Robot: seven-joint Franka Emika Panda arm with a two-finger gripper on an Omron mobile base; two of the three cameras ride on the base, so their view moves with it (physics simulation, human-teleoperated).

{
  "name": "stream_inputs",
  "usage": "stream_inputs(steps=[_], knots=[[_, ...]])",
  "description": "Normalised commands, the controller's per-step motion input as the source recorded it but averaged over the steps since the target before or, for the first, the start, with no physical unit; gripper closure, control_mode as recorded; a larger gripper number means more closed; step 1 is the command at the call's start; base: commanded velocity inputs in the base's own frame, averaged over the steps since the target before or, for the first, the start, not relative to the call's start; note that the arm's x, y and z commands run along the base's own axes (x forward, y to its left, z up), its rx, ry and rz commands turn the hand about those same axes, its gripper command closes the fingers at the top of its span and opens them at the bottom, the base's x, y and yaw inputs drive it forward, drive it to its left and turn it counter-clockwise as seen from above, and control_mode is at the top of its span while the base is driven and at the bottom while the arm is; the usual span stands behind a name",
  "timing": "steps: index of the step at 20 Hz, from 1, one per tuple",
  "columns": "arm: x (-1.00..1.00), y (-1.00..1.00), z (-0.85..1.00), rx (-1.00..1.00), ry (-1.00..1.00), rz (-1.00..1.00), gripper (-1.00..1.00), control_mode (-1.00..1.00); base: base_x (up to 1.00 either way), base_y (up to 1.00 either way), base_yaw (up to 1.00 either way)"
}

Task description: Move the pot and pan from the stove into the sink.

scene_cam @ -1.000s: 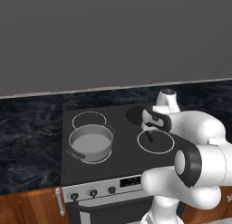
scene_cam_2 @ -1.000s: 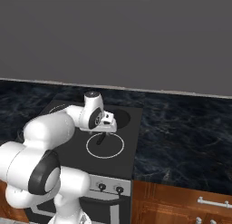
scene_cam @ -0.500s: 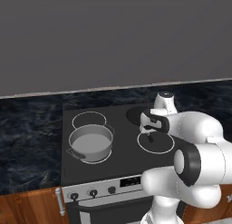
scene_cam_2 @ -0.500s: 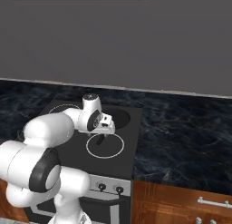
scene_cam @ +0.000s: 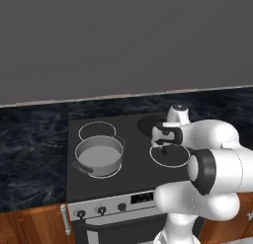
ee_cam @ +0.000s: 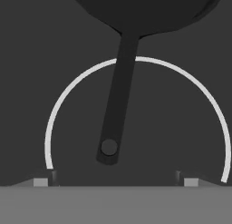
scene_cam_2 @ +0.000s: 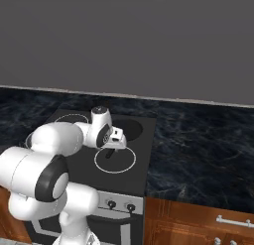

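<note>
The grey pot (scene_cam: pixel 99 155) sits on the front left burner of the black stove (scene_cam: pixel 126 181). On the back right burner lies the flat black pan (scene_cam: pixel 148 123), partly behind my arm, with its long handle (ee_cam: pixel 118 100) pointing to the front. My gripper (scene_cam: pixel 163 145) hangs open over the front right burner ring, just above the handle's end. In the hand view the gripper (ee_cam: pixel 115 177) has its fingertips (ee_cam: pixel 45 180) wide apart, and the holed handle end lies a little beyond them, untouched. From the right, the pan (scene_cam_2: pixel 131 127) shows behind the gripper (scene_cam_2: pixel 113 149). The sink is out of view.
Dark marbled counter (scene_cam_2: pixel 198 150) flanks the stove on both sides, with a grey wall behind. Knobs (scene_cam: pixel 101 210) line the stove's silver front panel. Wooden cabinets (scene_cam_2: pixel 198 224) stand below the counter.
The hand has come down a little and shifted slightly left over the front right burner, closer to the pan's handle. Its jaws stay open. Pot and pan have not moved.
</note>
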Motion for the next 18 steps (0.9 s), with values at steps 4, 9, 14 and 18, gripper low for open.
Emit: stream_inputs(steps=[4, 9, 14, 18], knots=[[0.07, 0.0, -0.28, 0.01, -0.08, 0.0, -1.0, -1.0, 0.0, 0.0, 0.0], [0.0, 0.0, -0.31, 0.03, -0.08, 0.0, -1.0, -1.0, 0.0, 0.0, 0.0], [0.02, 0.0, -0.2, 0.07, -0.03, 0.0, -1.0, -1.0, 0.0, 0.0, 0.0], [0.1, 0.0, -0.15, 0.03, 0.0, 0.0, -1.0, -1.0, 0.0, 0.0, 0.0]])
